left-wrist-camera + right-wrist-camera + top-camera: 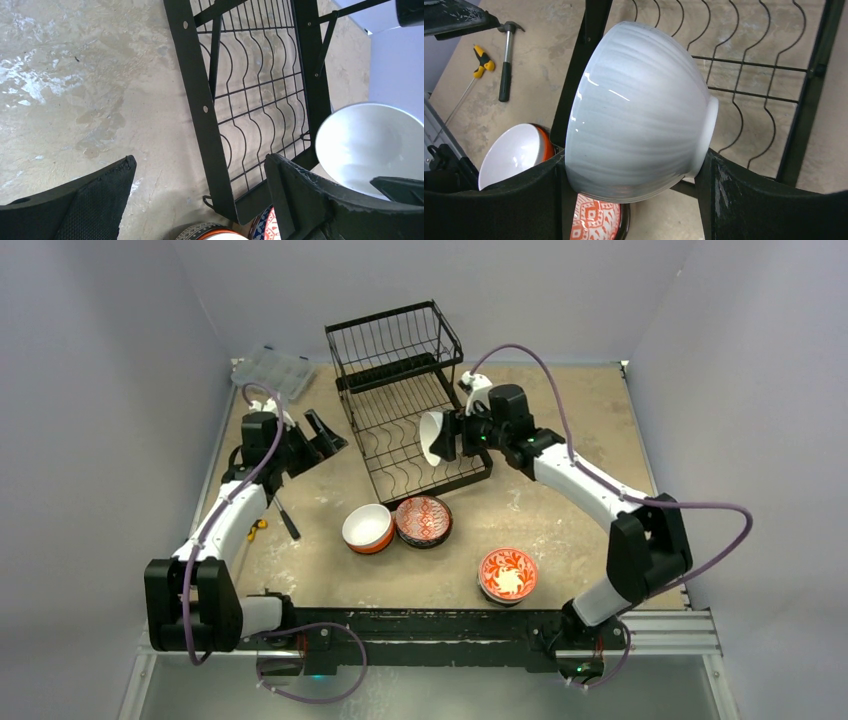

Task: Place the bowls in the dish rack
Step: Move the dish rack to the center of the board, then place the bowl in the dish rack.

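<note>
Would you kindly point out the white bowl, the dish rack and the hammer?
white bowl [639, 110], right wrist view, outer wall.
dish rack [197, 85], left wrist view, side frame bar.
hammer [505, 65], right wrist view, handle.

Looks down between the widely parted fingers of the left gripper [200, 160], nothing in them, onto the stained table [75, 75]. Shows the black wire dish rack [260, 100] flat on it, a white bowl [365, 140] tilted just beside its right rail. Catches the rims of an orange-edged bowl [212, 232] and a red-patterned bowl [265, 227] by the rack's near corner.
</note>
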{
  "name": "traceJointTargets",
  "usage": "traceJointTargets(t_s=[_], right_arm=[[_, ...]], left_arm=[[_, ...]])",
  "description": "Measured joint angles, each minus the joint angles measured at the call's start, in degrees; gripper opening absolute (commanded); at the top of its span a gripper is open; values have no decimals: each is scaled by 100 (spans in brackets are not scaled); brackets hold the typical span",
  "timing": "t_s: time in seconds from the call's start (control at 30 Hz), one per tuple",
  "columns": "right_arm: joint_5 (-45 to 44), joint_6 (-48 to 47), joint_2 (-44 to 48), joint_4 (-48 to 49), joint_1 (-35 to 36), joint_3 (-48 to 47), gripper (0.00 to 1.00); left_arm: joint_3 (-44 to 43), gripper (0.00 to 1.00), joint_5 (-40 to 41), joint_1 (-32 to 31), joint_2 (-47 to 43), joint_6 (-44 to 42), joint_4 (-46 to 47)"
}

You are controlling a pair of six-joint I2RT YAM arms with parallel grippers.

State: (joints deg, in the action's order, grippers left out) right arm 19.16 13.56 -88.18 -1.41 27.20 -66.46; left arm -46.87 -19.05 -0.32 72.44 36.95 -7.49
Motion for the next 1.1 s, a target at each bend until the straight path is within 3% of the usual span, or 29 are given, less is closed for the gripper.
traceJointTargets(t_s=[0.67,1.1], right_arm=[[-1445,-35,-1639,177,990,-1226,0],[-2015,-101,-2603,367,1344,-2175,0]], left_arm=[[-391,99,450,4,-22,-918,-671],[-389,97,452,4,-24,-1064,-815]])
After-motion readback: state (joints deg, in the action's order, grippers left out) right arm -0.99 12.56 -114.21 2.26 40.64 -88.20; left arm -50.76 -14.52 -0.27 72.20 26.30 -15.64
